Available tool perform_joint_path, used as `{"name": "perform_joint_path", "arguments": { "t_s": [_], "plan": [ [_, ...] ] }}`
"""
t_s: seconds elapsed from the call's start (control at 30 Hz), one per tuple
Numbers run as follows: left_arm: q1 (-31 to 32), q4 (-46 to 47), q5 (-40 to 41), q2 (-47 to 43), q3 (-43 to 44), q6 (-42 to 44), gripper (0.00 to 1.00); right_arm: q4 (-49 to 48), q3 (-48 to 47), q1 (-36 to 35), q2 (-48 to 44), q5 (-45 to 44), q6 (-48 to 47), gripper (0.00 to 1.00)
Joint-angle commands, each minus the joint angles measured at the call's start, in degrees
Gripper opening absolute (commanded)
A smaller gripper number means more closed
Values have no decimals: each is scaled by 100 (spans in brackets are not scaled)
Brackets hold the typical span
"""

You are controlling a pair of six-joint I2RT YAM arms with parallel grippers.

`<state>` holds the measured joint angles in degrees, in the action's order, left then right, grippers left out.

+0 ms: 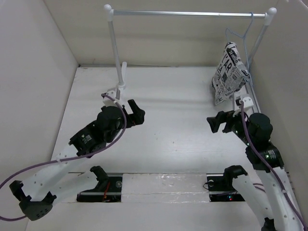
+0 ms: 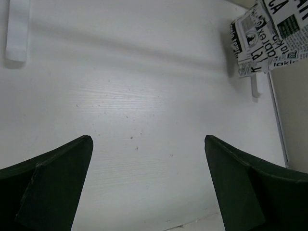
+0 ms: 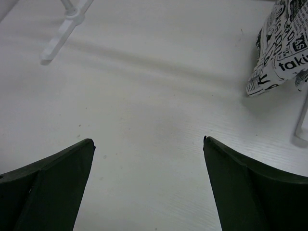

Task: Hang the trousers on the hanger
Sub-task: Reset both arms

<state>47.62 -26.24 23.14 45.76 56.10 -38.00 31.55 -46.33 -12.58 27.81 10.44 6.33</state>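
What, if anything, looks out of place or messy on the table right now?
Nothing is spilled or broken. The trousers hang from the hanger at the far right end of the rail, bunched up and close to the right post. The left hand and right hand are open and empty.

The trousers (image 1: 230,72) are white with black newspaper print, the hanger (image 1: 246,34) pale blue-grey, the rack (image 1: 187,14) white-posted with a silver rail, the desk (image 1: 168,106) white.
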Motion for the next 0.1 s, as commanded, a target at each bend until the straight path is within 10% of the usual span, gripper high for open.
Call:
{"name": "perform_joint_path", "arguments": {
  "t_s": [0.0, 0.07],
  "plan": [
    [2, 322, -116, 222, 331, 81, 99, -525, -463, 54, 680, -68, -44, 100],
    [2, 304, -108, 504, 719, 302, 99, -641, -1107, 54, 1218, -59, -105, 100]
  ]
}}
